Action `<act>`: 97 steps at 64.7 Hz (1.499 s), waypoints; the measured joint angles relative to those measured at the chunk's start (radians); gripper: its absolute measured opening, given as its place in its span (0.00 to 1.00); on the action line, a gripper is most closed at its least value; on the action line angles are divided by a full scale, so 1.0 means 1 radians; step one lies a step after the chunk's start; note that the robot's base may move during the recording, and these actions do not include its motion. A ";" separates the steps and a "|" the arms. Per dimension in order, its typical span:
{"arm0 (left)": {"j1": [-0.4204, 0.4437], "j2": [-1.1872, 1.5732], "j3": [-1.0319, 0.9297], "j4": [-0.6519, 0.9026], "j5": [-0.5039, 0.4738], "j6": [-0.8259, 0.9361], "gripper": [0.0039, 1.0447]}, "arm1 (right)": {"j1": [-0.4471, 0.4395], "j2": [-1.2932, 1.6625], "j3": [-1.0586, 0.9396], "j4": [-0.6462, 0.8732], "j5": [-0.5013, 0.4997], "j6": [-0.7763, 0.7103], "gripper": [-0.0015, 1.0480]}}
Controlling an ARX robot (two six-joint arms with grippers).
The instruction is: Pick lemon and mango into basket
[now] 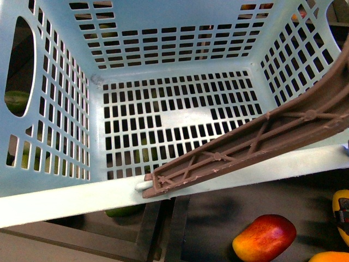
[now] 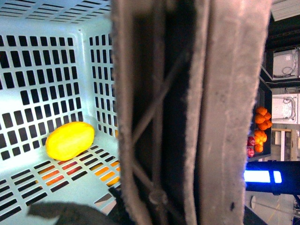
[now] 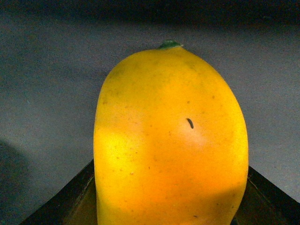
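The pale teal basket (image 1: 65,199) fills the front view, tilted toward me, its brown handle (image 1: 256,142) lying across the near rim. My left gripper (image 2: 173,197) is shut on that handle (image 2: 197,108), which blocks most of the left wrist view. The lemon (image 2: 69,140) lies on the basket's slotted floor beside a wall; the front view does not show it. My right gripper (image 3: 171,208) is shut on the mango (image 3: 171,140), a plump yellow-orange fruit, just above a dark grey surface. The mango (image 1: 339,199) shows at the front view's right edge, outside the basket.
A red-and-yellow mango (image 1: 264,237) lies on the dark surface below the basket's near rim, with another orange fruit (image 1: 330,256) at the bottom edge. Green fruits (image 1: 16,101) show through the lattice. Tangerines (image 2: 261,123) sit on a far shelf.
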 joint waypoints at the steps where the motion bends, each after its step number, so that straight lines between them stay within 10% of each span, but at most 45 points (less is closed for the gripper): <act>1: 0.000 0.000 0.000 0.000 0.000 0.000 0.13 | -0.002 -0.001 -0.001 0.000 -0.001 0.000 0.60; 52: 0.000 0.000 0.000 0.000 0.000 0.000 0.13 | -0.252 -1.084 -0.218 -0.212 -0.406 0.284 0.58; 71: 0.000 0.000 0.000 0.000 -0.003 0.001 0.13 | 0.063 -1.442 -0.123 -0.297 -0.258 0.448 0.58; 87: 0.000 0.000 0.000 0.000 0.000 0.000 0.13 | 0.512 -1.300 -0.021 -0.226 0.056 0.528 0.58; 97: 0.000 0.000 0.000 0.000 0.000 0.000 0.13 | 0.643 -1.185 0.021 -0.217 0.169 0.533 0.58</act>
